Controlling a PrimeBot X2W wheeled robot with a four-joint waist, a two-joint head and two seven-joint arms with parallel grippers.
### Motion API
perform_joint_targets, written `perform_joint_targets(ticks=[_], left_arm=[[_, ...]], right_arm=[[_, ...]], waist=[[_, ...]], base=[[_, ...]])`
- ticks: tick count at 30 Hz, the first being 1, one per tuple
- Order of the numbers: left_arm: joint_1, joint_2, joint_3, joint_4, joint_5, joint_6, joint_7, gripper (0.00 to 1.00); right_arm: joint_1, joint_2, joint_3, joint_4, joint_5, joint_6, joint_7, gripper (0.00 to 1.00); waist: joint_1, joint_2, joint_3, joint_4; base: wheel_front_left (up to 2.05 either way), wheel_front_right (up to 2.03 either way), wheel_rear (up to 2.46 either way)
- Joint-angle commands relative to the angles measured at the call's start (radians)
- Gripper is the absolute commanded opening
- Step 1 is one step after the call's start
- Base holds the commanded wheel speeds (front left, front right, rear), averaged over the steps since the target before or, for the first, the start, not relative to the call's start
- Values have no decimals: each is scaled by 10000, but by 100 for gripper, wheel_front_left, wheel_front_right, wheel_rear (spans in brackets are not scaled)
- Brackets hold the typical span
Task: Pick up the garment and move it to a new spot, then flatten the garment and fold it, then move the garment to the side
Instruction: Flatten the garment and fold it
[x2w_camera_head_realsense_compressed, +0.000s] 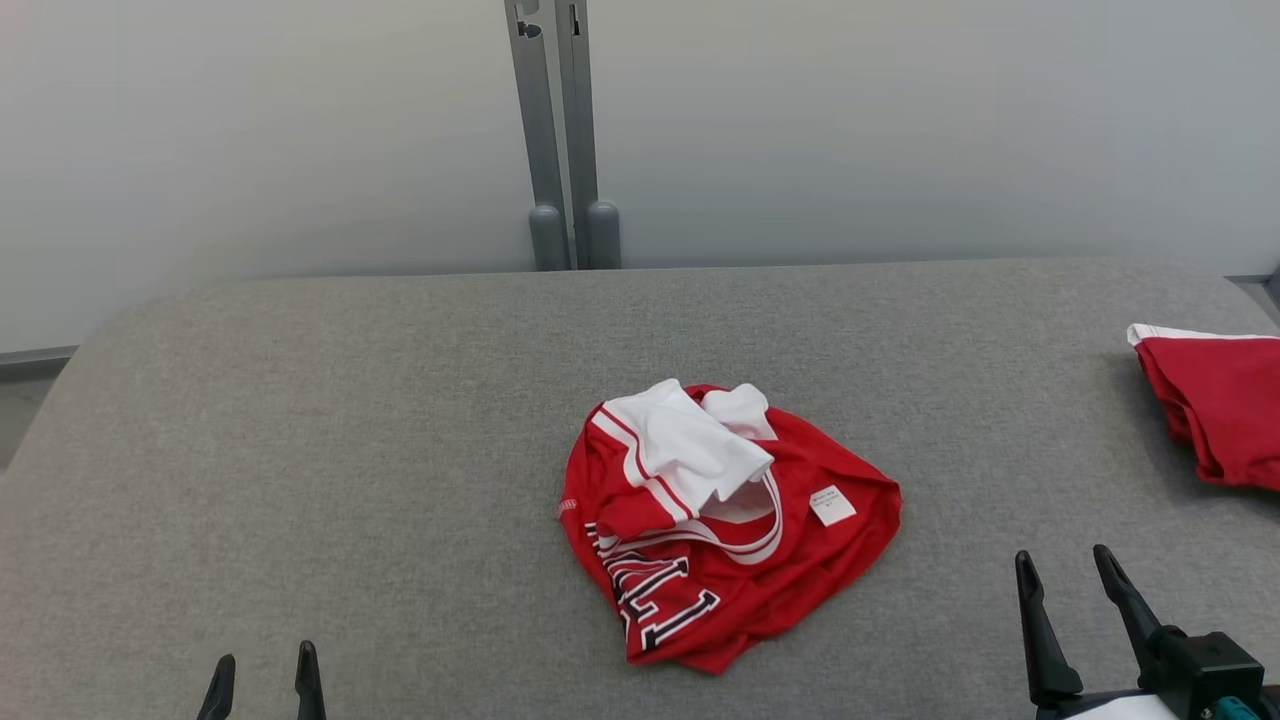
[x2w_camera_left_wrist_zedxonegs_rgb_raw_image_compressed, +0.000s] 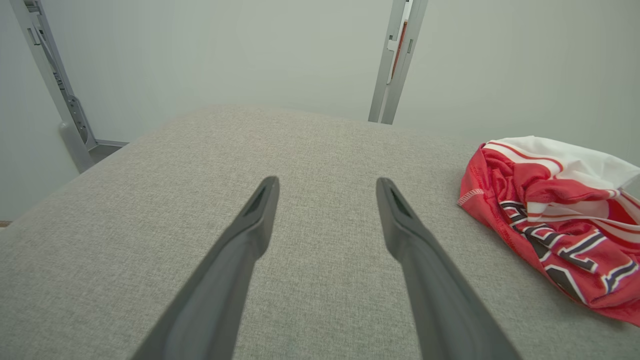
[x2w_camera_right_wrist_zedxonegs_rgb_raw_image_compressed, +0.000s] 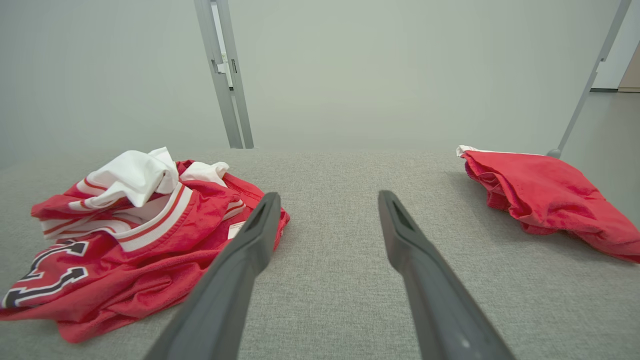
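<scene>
Now | your left claw (x2w_camera_head_realsense_compressed: 265, 655) and right claw (x2w_camera_head_realsense_compressed: 1062, 553) both gape, holding nothing | crumpled red-and-white jersey (x2w_camera_head_realsense_compressed: 720, 540) lies ahead, between them, on grey fabric bench (x2w_camera_head_realsense_compressed: 300, 450) | second red garment (x2w_camera_head_realsense_compressed: 1215, 410) off right claw's right.

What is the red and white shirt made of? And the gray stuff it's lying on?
Red and white shirt: probably a thin, slightly shiny sports knit, since it crumples in soft folds. Gray surface: looks like matte woven upholstery cloth, maybe over padding, judging by its speckled weave and rounded edge.
</scene>
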Motion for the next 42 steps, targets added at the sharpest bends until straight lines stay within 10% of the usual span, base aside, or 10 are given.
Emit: perform_joint_targets(ticks=[1,9,24,36,37,38,39,42], left_arm=[[-177,-52,57,-13,82,-64,-20,100],[-441,-142,-542,-346,330,-147,-19,100],[-4844,-54,-7631,2400,-1493,-145,982,100],[-7043,-144,-7646,6236,-2694,-16,1460,100],[-7084,-146,-7681,6368,-2845,-50,1537,82],[-7137,-149,-7742,6452,-2989,-72,1573,23],[-7223,-152,-7767,6440,-3039,-84,1519,0],[-7403,-141,-7623,6090,-3568,-142,1330,0]], right_arm=[[-19,-13,5,-41,-123,-4,-30,100],[-401,-140,343,-394,-163,-4,-30,100],[-1129,-320,930,-444,-30,-4,-30,100],[-1214,-143,691,-341,29,-4,-30,100],[-1213,-125,683,-330,31,-4,-30,100],[-1212,-97,665,-309,43,-4,-28,100],[-1216,-80,663,-297,50,-4,-30,100],[-1137,-47,623,-282,76,-4,-30,100]], waist=[[1,-1,38,-16],[1,-1,266,-73],[1,-1,1196,-1924],[1,-1,1853,-3073],[1,-1,1855,-3066],[1,-1,1832,-3032],[1,-1,1807,-3000],[1,-1,1666,-2807]], base=[[0,0,0],[0,0,0],[0,0,0],[0,0,0],[0,0,0],[0,0,0],[0,0,0],[0,0,0]])
